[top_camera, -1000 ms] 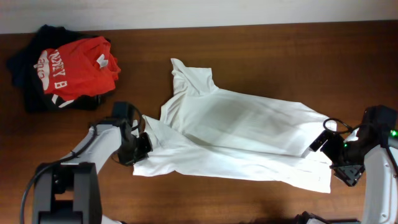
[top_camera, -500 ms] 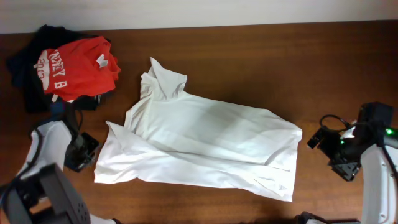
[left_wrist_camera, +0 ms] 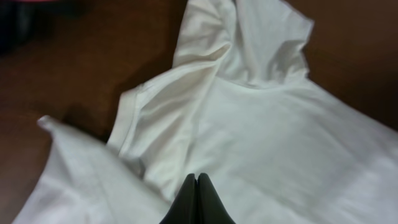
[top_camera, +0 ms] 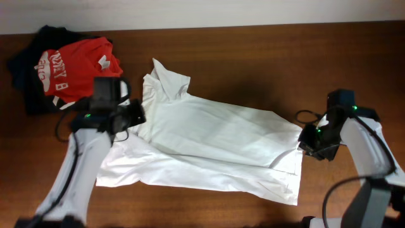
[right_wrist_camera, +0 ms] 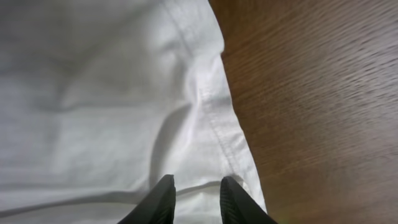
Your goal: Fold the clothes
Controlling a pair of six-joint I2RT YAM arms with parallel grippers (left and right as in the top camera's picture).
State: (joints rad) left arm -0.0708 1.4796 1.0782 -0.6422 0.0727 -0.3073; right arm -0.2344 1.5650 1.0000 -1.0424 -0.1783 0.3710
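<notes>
A white shirt [top_camera: 209,149] lies spread and creased across the middle of the table, its collar end [top_camera: 166,79] pointing up and left. My left gripper [top_camera: 130,117] hovers over the shirt's upper left part. In the left wrist view that gripper [left_wrist_camera: 197,180] is shut, fingertips pressed together with no cloth between them, above the white shirt [left_wrist_camera: 280,137]. My right gripper [top_camera: 308,140] is at the shirt's right edge. In the right wrist view this gripper [right_wrist_camera: 198,185] has its jaws a little apart, above the cloth just inside the hem.
A pile of red and dark clothes [top_camera: 69,69] sits at the table's back left corner. Bare brown wood [top_camera: 285,63] lies behind the shirt and to the right of the hem [right_wrist_camera: 323,112].
The shirt has slid left. My left arm swung out to the left, then came back over the shirt's upper left. My right gripper moved in to the shirt's right edge and narrowed its jaws.
</notes>
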